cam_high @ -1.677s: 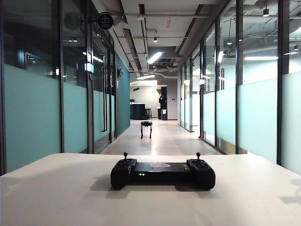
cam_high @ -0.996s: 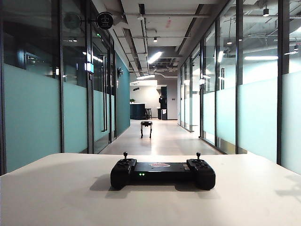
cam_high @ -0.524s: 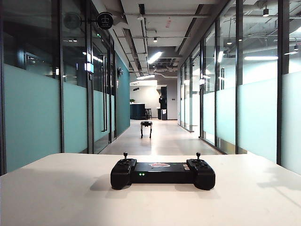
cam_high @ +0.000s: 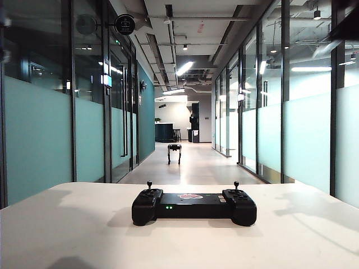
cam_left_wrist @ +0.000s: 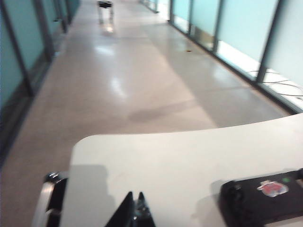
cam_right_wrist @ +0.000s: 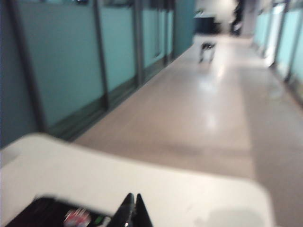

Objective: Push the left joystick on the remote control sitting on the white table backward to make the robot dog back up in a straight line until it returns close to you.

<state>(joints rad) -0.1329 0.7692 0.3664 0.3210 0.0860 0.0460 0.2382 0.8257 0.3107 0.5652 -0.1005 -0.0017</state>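
Since the earlier frames, nothing on the table has shifted, but new arm shadows are falling across the white table point(cam_high: 67, 235) at both sides, and dark blurs are showing at the upper corners of the exterior view. You are now seeing both grippers through their wrist cameras. The left gripper point(cam_left_wrist: 135, 213) is hanging above the table with its fingertips pinched together, holding nothing, a little way from the remote control's point(cam_high: 194, 206) bulging end. The right gripper point(cam_right_wrist: 133, 212) is likewise shut tight and empty, hovering above the table just beside the controller's reddish sticker point(cam_right_wrist: 75, 217); that picture is blurring.

The remote control is lying flat near the middle of the table, two green lights glowing on its near face. The left joystick point(cam_high: 149, 185) is standing upright and untouched, as is the right stick point(cam_high: 236, 185). The robot dog point(cam_high: 174, 152) is standing far down the corridor floor point(cam_high: 196, 165), between the glass walls point(cam_high: 39, 134), well apart from the table.
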